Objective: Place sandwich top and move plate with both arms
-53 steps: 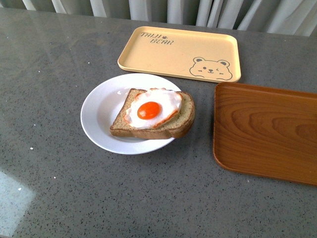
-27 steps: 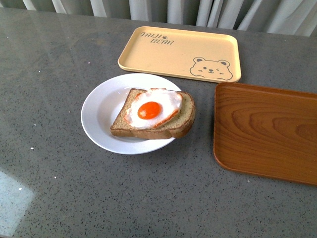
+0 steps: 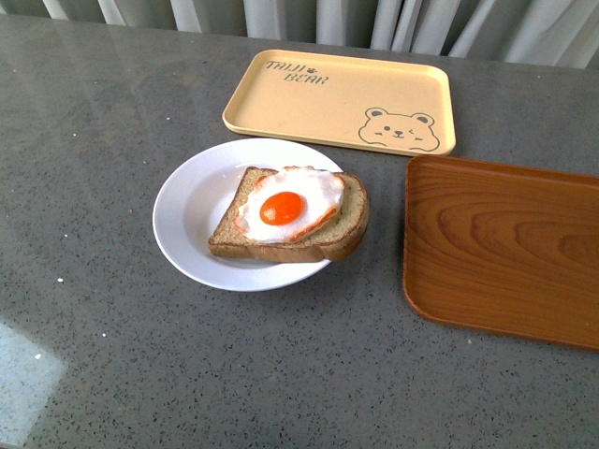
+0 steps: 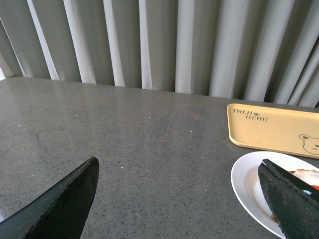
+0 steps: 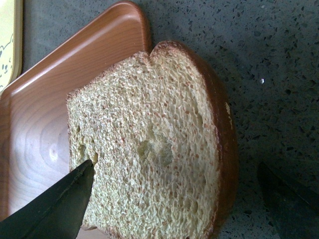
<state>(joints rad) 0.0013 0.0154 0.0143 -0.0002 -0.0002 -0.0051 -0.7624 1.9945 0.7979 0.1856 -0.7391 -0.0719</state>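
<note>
Grey speckled table [image 3: 112, 327] carries the plate [image 3: 187, 217] at centre frame; left gripper [image 4: 178, 162] gapes empty, right gripper [image 5: 175, 165] spreads wide astride the sandwich top [image 5: 149, 124].

You have a grey speckled tabletop [image 3: 112, 355] filling the front view, with three things lying directly on it. The white plate [image 3: 187, 215] sits at centre left. The yellow bear-printed tray [image 3: 318, 112] is just above it at upper centre, and the brown wooden tray [image 3: 505, 253] runs along the right edge.
</note>
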